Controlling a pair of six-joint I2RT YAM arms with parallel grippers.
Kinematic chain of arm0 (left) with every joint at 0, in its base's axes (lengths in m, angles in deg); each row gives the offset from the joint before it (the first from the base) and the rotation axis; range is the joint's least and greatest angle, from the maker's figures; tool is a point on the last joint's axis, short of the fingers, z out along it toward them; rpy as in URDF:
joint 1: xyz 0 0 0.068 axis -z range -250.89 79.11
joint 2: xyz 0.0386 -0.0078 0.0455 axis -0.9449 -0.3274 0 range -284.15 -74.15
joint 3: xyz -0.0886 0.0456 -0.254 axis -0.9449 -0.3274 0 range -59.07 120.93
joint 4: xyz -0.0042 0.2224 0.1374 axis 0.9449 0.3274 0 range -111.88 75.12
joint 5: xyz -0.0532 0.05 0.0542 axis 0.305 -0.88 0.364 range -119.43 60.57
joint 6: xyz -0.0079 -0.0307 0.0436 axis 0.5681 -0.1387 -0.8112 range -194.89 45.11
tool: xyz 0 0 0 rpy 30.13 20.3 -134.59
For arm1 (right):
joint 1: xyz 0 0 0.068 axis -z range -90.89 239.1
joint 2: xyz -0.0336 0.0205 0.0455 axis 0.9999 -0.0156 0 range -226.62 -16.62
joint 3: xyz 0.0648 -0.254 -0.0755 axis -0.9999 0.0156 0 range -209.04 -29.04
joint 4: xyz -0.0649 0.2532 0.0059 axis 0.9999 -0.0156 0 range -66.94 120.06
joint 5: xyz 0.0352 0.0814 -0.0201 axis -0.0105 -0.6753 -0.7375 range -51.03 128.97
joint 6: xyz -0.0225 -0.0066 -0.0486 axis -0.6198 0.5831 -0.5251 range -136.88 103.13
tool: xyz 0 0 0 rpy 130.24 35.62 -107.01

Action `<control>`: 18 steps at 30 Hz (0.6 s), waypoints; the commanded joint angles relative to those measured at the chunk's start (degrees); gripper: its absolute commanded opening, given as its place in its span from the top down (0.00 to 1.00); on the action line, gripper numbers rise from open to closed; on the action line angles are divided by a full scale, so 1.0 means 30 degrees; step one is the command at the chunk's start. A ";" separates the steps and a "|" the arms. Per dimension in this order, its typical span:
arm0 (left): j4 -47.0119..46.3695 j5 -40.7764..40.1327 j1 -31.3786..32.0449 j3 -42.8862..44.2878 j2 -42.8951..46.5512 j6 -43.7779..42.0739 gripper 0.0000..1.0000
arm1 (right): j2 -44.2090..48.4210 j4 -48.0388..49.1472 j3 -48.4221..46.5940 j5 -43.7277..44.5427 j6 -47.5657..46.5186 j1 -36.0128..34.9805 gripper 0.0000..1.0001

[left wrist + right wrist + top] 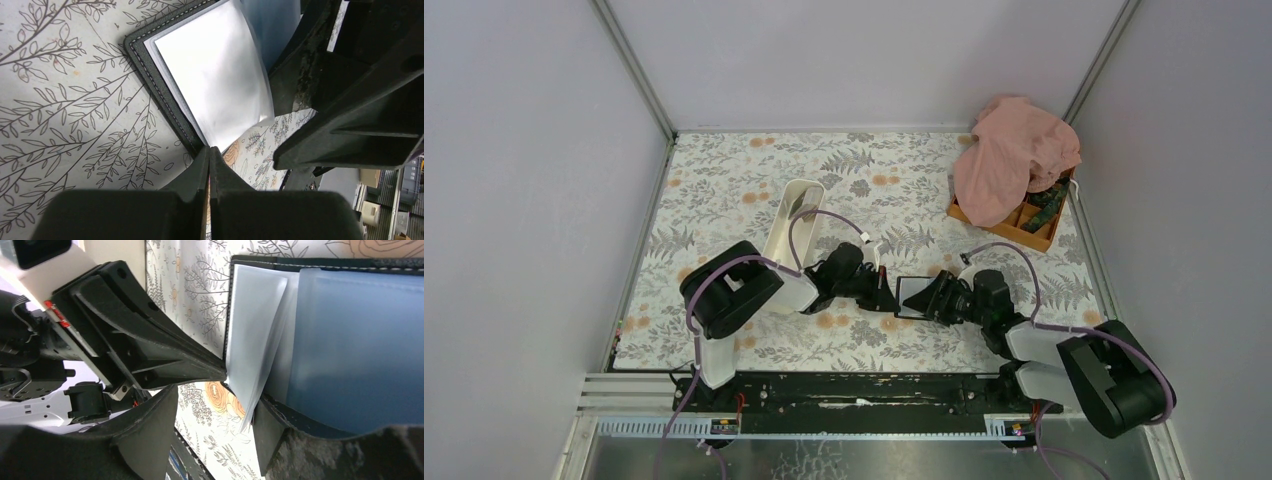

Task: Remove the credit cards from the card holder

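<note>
Left gripper (pixel 210 152), closed tight, touches a corner of the open card holder (pixel 215 75); right gripper (pixel 215 405), jaws spread wide, sits at the sleeves near the same corner.

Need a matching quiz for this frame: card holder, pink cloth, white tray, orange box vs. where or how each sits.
Things:
1 card holder
2 pink cloth
3 white tray
4 orange box

Place or state:
A far right corner, partly covered
B left of centre, long and narrow
C lying open, clear sleeves showing
D draped over a box

Pairs: 1-C, 2-D, 3-B, 4-A
</note>
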 commanded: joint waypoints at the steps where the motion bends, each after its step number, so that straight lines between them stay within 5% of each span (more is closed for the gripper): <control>1: 0.2215 -0.0839 0.0432 -0.0012 -0.1074 -0.0919 1.00 | -0.1663 0.3127 -0.0396 -0.1114 -0.0067 -0.0304 0.39; 9: 0.2453 -0.0795 0.0437 0.0012 -0.1237 -0.0927 1.00 | -0.2396 0.4603 -0.0554 -0.1328 0.0096 -0.0307 0.39; 18: 0.1399 -0.0501 0.0035 -0.0584 -0.1574 -0.0370 1.00 | 0.2430 -0.0925 -0.0442 -0.0299 -0.1493 -0.0052 0.43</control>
